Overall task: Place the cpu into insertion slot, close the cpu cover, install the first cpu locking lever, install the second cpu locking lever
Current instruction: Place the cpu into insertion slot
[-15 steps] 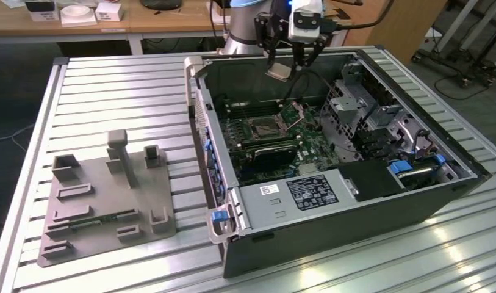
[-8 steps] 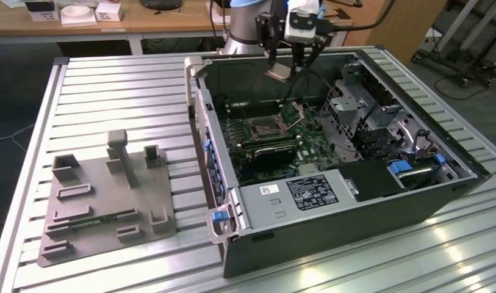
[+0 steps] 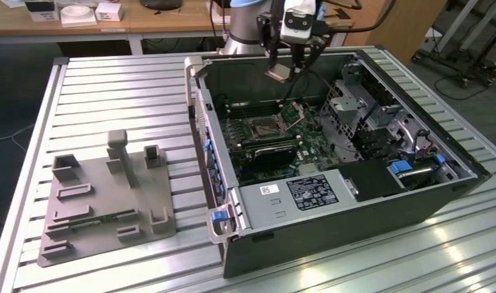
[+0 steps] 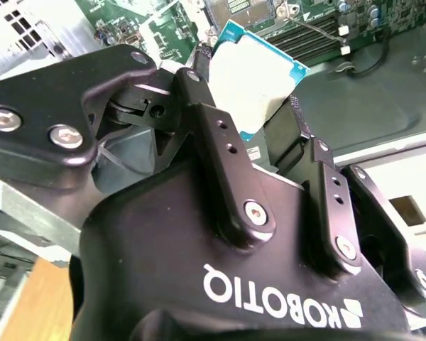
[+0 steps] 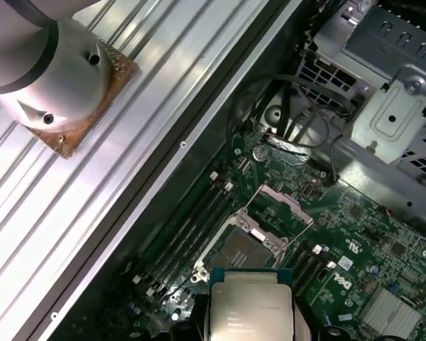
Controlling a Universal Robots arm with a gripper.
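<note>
The black two-fingered gripper (image 3: 287,68) pinches the cpu, a small flat square chip with a silvery-grey top and a blue-green edge (image 4: 259,74). It holds the chip in the air above the big open black computer case (image 3: 354,226). The insertion slot, a square socket with a dark middle and a silver rim on the green board (image 5: 243,250), has nothing in it. The cpu cover, a thin silvery metal frame (image 5: 282,204), stands tipped up beside the slot (so it is open). I think no step is done yet: the chip, the cover and both levers are all left. There are white letters on the gripper's body, faint print on the chip, and a black sticker (image 3: 313,190) on the case; I do not read them out.
</note>
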